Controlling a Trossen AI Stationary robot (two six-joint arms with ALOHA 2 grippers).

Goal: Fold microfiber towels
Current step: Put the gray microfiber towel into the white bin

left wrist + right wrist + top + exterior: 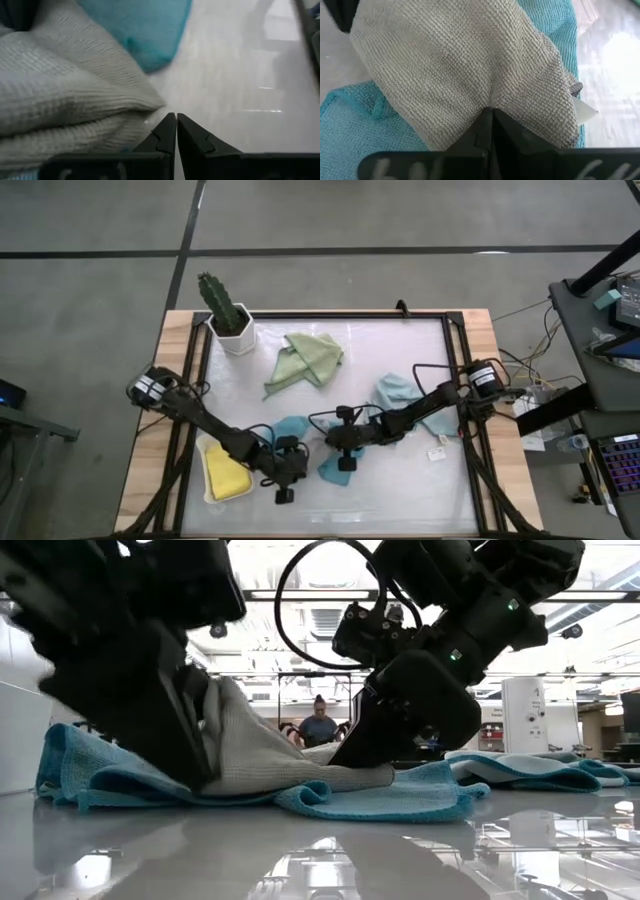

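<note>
A grey towel [270, 755] lies on a teal towel [400, 802] near the table's front middle. Both grippers meet over it. The cloth rises beside my left gripper [176, 120] and lies low toward my right gripper [492, 112]. Both grippers are shut. The arms hide part of the grey towel in the high view, where the teal towel [330, 468] shows around them. My left gripper is shut, with the grey towel's bunched folds [125, 117] against the side of one finger. That finger hides the place of contact. The cloth stands up along the gripper [225, 700] while the rest lies on the teal towel. My right gripper pinches the grey towel's edge [487, 100] between its two fingers, slanting down from the table's right. Creases run out from the fingertips. The cloth spreads away from them and lies on the teal towel.
A sage green towel [305, 358] lies at the back middle, a pale blue one [400, 402] at the right and a yellow one [225, 472] at the front left. A potted cactus [232, 330] stands at the back left. A small white card [437, 452] lies right. A person [318, 725] sits far behind the table.
</note>
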